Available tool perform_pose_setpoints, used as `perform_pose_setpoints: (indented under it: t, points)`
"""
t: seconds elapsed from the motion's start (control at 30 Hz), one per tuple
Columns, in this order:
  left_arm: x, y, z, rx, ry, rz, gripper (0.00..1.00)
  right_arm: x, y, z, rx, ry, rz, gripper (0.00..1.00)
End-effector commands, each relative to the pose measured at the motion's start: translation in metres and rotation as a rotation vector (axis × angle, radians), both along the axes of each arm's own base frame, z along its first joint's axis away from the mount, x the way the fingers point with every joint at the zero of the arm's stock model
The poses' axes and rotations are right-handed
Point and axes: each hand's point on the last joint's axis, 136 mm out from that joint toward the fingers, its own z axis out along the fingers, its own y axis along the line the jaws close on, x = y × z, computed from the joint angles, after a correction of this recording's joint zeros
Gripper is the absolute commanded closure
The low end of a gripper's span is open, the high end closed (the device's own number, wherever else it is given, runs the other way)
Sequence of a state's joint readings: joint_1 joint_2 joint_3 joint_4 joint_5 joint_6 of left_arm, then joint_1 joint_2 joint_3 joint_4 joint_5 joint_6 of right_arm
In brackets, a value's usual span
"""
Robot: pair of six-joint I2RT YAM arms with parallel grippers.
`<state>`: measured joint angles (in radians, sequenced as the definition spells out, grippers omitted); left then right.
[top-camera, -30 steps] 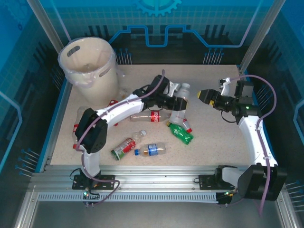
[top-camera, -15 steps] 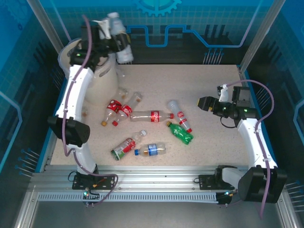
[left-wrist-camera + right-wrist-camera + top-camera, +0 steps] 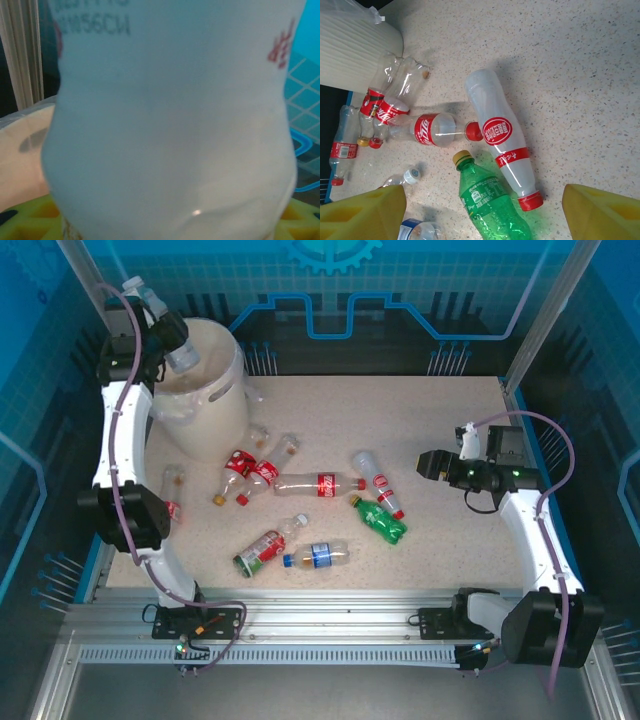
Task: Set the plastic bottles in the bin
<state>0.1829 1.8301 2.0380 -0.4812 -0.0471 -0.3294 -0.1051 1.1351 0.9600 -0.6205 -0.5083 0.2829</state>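
Holding the white bottle [image 3: 170, 125] in the left gripper [image 3: 165, 338], fingers [image 3: 25, 222] clamped on its body. Long axis runs diagonal in the top view: cap end up and outward past the fingers, base end below them, over the mouth of the bin [image 3: 225, 390]. So the bottle is in the air at the bin's rim, not inside.

Left wrist view: bottle wall right against the lens, blurred print up top, bin rim behind it on the left-finger side. Bin contents: liner and cream wall visible, rest hidden behind the gripper, cannot tell.

Right gripper [image 3: 432, 462] is spread wide, nothing between its fingers [image 3: 365, 212], hovering over the table [image 3: 450, 410]. Ahead of those fingers the right wrist view resolves what the top view shows small:
- second white bottle [image 3: 485, 95], red label, red cap near the right finger
- green bottle [image 3: 492, 207] beside it, yellow cap pointing away from the fingers
- red-labelled clear bottle [image 3: 427, 127] lying crosswise, red cap touching the second white bottle's side
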Motion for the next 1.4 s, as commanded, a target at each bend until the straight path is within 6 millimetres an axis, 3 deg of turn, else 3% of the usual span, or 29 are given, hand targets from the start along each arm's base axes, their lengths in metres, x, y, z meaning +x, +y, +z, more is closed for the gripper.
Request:
perform_pose_setpoints:
  t: [0.0, 0.27, 0.47, 0.6, 0.67, 0.73, 1.03, 1.23, 1.37]
  points:
    - [0.005, 0.002, -0.040, 0.051, 0.100, -0.006, 1.00, -0.004, 0.002, -0.009, -0.012, 0.014, 0.016, 0.18]
    - [0.003, -0.012, -0.093, 0.089, 0.215, -0.083, 1.00, 0.004, 0.007, -0.018, -0.008, 0.038, 0.036, 0.17]
    - [0.000, -0.026, -0.137, 0.072, 0.378, -0.193, 0.90, 0.007, 0.007, -0.028, -0.033, 0.051, 0.049, 0.17]
    - [0.000, -0.030, -0.154, 0.059, 0.417, -0.221, 0.86, 0.009, 0.010, -0.031, -0.038, 0.060, 0.061, 0.16]
    - [0.001, -0.030, -0.156, 0.055, 0.417, -0.221, 0.75, 0.009, 0.013, -0.030, -0.043, 0.056, 0.068, 0.16]
    - [0.001, -0.031, -0.157, 0.049, 0.415, -0.225, 0.51, 0.010, 0.014, -0.031, -0.042, 0.056, 0.069, 0.16]
    - [-0.003, -0.032, -0.149, 0.054, 0.404, -0.229, 0.13, 0.012, 0.016, -0.035, -0.077, 0.073, 0.087, 0.16]
    - [-0.006, -0.032, -0.140, 0.066, 0.391, -0.229, 0.02, 0.011, 0.016, -0.035, -0.095, 0.067, 0.081, 0.15]
    - [-0.007, -0.032, -0.120, 0.080, 0.358, -0.226, 0.01, 0.006, 0.015, -0.037, -0.156, 0.083, 0.086, 0.15]
